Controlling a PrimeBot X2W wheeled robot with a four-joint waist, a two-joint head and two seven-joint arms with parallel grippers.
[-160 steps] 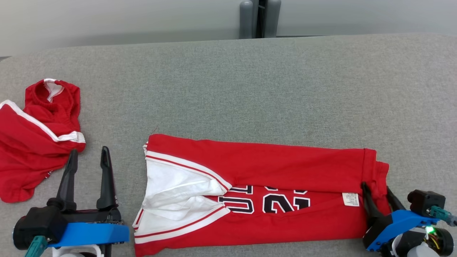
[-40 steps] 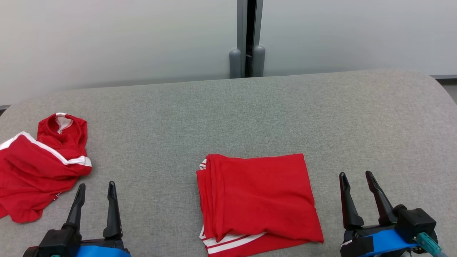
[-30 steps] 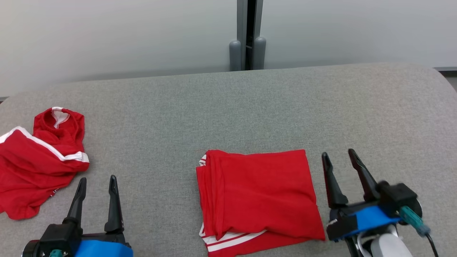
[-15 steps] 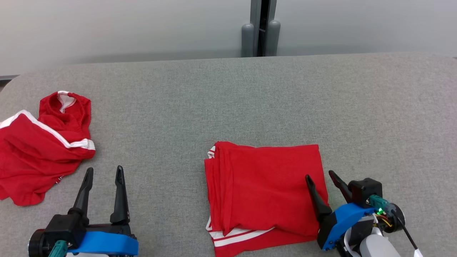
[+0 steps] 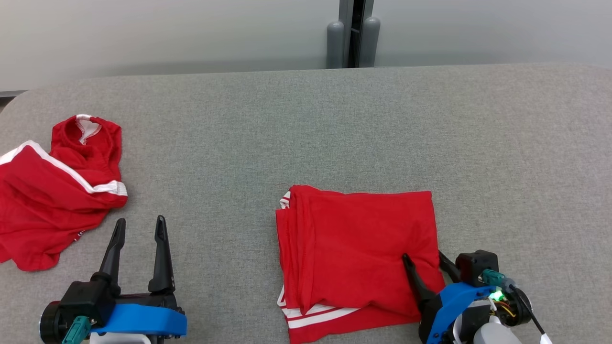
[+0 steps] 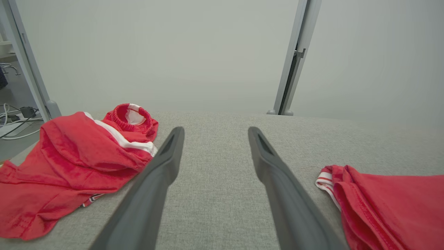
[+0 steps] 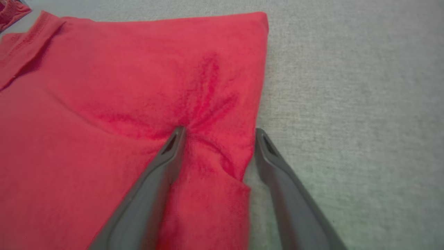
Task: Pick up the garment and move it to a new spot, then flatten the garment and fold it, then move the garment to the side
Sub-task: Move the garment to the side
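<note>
Garment (image 5: 354, 239): folded, red, white stripes | right gripper (image 5: 423, 255): spread, straddling its right edge | left gripper (image 5: 139, 220): spread, empty

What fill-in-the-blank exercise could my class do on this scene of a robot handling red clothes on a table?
1. The folded red garment with white-striped trim lies on a fabric-covered table coloured ____.
2. The right gripper has its jaws ____, one finger pressing on the folded garment, the other just outside its edge.
3. The crumpled red garment with white stripes lies on the robot's ____ side.
4. The left gripper holds ____.

Missing words: grey; open; left; nothing.
</note>
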